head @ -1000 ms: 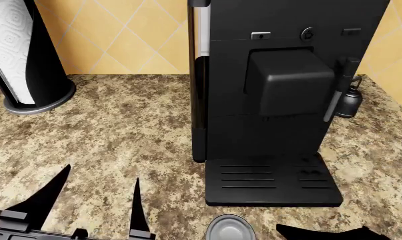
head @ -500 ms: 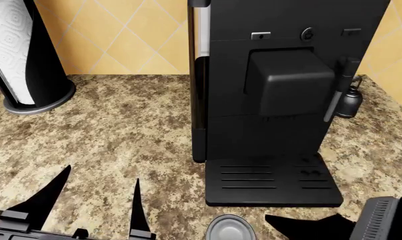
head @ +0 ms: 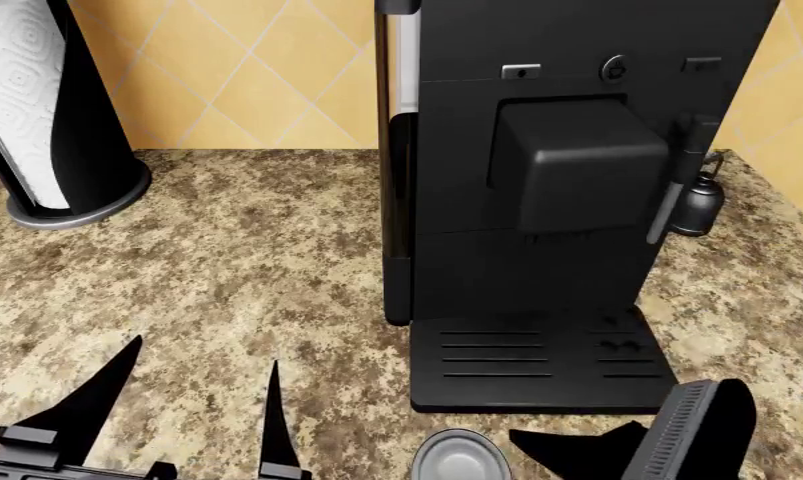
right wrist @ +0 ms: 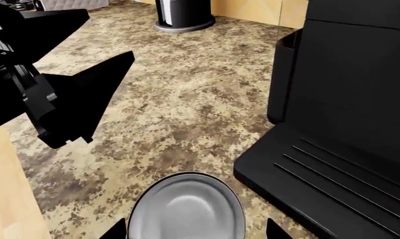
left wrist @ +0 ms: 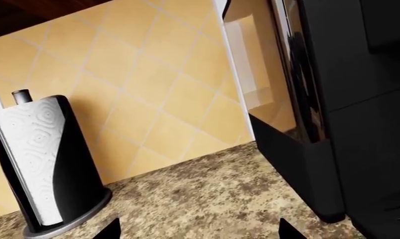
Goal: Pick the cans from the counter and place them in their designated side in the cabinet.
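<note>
- Since the earlier frames, only the right arm has moved: its black right gripper has come in from the head view's right edge toward the grey-lidded cylindrical tin, while the left gripper and all else on the worktop are unchanged.
- Speckled beige-and-brown granite-look counter: carries everything in view; the cabinet shows only at the edges of the wrist views.
- Tall black glossy coffee machine: stands just beyond the right gripper, with its slotted black drip tray close beside the tin. Risk, as a judgement: a wide or hurried approach could knock an outer finger against the tray edge and skew the grasp.
- Black paper-towel stand with white patterned roll: well apart from both hands, no hazard.
- Left gripper: fingers spread, holding nothing, hovering off to the left of the tin. Risk: the two hands may collide if the right one overshoots.
- Right gripper: in its wrist view both fingertips flank the lid with gaps, so it reads as spread and not yet gripping.
- Tin: upright on the counter between those tips, body hidden under its flat lid. Risk: an off-centre closure could push it over or slide it away. A second can is not visible.
</note>
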### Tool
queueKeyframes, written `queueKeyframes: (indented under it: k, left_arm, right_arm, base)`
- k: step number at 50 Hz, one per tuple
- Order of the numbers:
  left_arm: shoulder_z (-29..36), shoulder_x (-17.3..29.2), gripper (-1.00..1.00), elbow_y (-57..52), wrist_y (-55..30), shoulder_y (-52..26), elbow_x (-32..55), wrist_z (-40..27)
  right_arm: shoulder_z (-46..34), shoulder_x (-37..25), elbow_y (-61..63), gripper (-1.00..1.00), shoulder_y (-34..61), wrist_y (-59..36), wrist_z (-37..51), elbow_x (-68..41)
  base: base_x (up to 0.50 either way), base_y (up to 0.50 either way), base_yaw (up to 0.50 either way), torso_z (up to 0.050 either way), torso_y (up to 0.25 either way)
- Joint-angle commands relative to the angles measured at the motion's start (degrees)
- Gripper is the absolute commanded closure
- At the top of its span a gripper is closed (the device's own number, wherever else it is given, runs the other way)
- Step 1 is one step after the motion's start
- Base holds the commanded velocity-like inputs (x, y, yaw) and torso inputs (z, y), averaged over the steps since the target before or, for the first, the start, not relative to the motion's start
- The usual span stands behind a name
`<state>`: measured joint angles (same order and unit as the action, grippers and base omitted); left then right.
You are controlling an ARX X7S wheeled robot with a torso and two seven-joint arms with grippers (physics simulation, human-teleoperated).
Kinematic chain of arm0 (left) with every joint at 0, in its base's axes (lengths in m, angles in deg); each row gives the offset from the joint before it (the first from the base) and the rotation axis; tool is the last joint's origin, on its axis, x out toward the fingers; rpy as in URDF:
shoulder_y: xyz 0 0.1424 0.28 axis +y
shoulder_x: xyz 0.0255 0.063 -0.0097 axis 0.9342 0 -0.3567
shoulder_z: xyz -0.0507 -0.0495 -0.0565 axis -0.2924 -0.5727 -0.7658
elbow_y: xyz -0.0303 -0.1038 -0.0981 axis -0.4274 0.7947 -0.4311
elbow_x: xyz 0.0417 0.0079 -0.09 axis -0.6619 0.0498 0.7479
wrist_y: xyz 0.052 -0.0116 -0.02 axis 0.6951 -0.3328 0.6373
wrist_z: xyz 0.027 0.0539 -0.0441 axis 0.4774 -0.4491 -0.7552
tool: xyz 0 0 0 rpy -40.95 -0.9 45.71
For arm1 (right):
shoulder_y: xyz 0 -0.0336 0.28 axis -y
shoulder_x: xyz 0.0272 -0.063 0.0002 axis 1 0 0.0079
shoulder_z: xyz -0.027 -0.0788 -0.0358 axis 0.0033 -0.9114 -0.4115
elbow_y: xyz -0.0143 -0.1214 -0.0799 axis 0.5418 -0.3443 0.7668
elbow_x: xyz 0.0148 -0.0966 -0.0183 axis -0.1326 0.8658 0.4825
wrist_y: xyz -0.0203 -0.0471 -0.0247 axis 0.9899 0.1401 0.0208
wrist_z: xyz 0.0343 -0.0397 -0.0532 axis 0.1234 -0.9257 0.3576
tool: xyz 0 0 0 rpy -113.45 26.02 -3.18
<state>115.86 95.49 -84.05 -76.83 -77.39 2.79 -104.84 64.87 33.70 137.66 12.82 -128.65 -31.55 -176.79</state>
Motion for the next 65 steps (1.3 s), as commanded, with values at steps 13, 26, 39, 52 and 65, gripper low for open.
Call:
queueKeyframes:
  k: [13,26,39,52,65]
  left_arm:
    - [0.6,0.7,-1.0,0.0,0.9,-0.1,-0.4,0.0]
    - [0.8,1.3,-1.0,0.0,1.6,0.3,-1.0,0.1]
    - [-0.7,1.9,-1.0,0.4,2.2,2.2,-1.7,0.9]
    - [-1.7,2.0,-1.0,0.3,1.8,3.5,-2.2,1.2]
    - [-0.5,2.1,-1.0,0.2,2.2,2.2,-2.1,1.1]
  right_arm:
    - [-4.9,0.2,0.1,-1.0,-0.4,1.6,-5.9,9.2]
    - [-7.5,0.8,0.0,-1.0,0.2,2.2,-6.8,11.8]
    - [-9.6,1.4,-0.1,-1.0,0.7,2.8,-8.0,14.3]
    - [-8.4,1.1,0.9,1.0,-0.6,4.1,-10.0,15.5]
    - [-10.0,-13.3,2.6,1.0,9.8,22.9,8.6,-2.7]
  base:
    - [0.0,0.0,0.0,0.0,0.0]
    - [0.0,0.0,0.0,0.0,0.0]
    - [0.0,0.0,0.0,0.0,0.0]
    - [0.0,0.0,0.0,0.0,0.0]
    - [0.0,0.0,0.0,0.0,0.0]
